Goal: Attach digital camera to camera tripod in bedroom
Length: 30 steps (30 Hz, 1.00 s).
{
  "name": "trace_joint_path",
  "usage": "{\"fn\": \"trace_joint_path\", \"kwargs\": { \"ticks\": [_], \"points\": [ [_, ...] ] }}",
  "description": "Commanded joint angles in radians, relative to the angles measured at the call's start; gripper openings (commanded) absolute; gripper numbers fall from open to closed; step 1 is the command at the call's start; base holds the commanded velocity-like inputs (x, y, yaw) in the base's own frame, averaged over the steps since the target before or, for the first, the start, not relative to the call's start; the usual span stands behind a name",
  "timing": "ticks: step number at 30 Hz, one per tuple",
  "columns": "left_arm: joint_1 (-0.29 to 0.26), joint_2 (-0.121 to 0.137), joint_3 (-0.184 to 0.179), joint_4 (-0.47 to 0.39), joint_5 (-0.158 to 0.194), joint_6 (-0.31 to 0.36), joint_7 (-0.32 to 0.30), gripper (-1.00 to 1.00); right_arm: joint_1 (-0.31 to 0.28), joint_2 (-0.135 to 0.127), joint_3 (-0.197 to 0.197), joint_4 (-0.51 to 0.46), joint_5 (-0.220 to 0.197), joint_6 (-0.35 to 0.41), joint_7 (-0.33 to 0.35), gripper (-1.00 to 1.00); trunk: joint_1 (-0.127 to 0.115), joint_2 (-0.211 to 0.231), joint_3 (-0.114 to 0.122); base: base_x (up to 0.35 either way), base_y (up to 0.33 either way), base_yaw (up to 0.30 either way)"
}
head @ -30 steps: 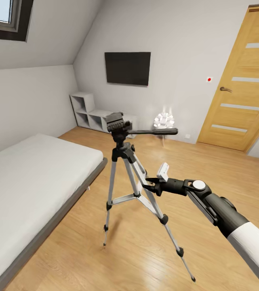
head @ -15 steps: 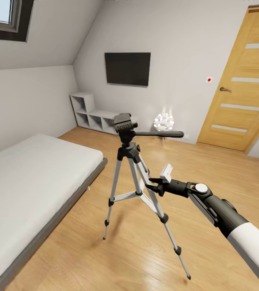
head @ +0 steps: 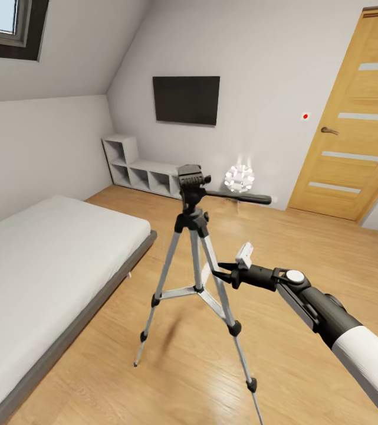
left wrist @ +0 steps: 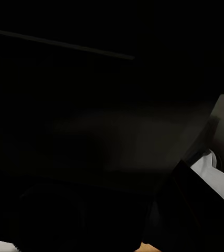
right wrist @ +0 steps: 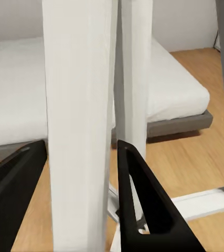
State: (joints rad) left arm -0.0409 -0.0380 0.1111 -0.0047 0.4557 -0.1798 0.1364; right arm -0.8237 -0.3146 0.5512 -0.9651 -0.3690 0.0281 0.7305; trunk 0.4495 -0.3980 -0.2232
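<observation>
Since a second ago: camera tripod's head shifted right, its feet left and nearer, head swung, near legs splayed closer. Stands mid-floor between the bed [head: 41, 265] at left and the door [head: 354, 118] at far right, pan handle pointing right. Right tool [head: 218, 273] clamped on the upper near-right leg, one finger [right wrist: 143, 205] on each side in the wrist view, probably to drag the stand into a handier spot. Right arm stretched forward from near right, nearly straight, wrist level. Left tool: state impossible to tell, wrist view too dark.
</observation>
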Motion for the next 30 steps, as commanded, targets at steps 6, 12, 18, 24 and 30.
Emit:
{"fn": "trace_joint_path", "kwargs": {
  "ticks": [6, 12, 18, 24, 30],
  "points": [
    [0.0, 0.0, 0.009, 0.0, -0.006, -0.003, 0.0, -1.0, -0.002, -0.001, 0.003, -0.011, -0.036, 0.085, 0.011, -1.0, 0.001, -0.002, -0.002, 0.0, 0.0, 0.0],
    [0.0, 0.0, 0.009, 0.0, -0.006, -0.003, 0.0, -1.0, -0.002, -0.001, 0.003, -0.016, -0.038, 0.102, 0.012, -1.0, 0.001, -0.002, -0.002, 0.0, 0.0, 0.0],
    [-0.001, 0.0, 0.009, 0.0, -0.006, -0.003, 0.0, -1.0, -0.002, -0.001, 0.007, 0.001, -0.035, 0.099, 0.01, -1.0, 0.001, -0.002, -0.002, 0.0, 0.0, 0.0],
    [-0.001, 0.0, 0.009, 0.0, -0.006, -0.003, 0.0, -1.0, -0.002, -0.001, 0.008, 0.044, -0.034, 0.09, 0.014, -1.0, 0.001, -0.002, -0.002, 0.0, 0.0, 0.0],
    [-0.001, 0.0, 0.009, 0.0, -0.006, -0.003, 0.0, -1.0, -0.002, -0.001, 0.009, 0.062, -0.034, 0.08, 0.017, -1.0, 0.001, -0.002, -0.002, 0.0, 0.0, 0.0]
  ]
}}
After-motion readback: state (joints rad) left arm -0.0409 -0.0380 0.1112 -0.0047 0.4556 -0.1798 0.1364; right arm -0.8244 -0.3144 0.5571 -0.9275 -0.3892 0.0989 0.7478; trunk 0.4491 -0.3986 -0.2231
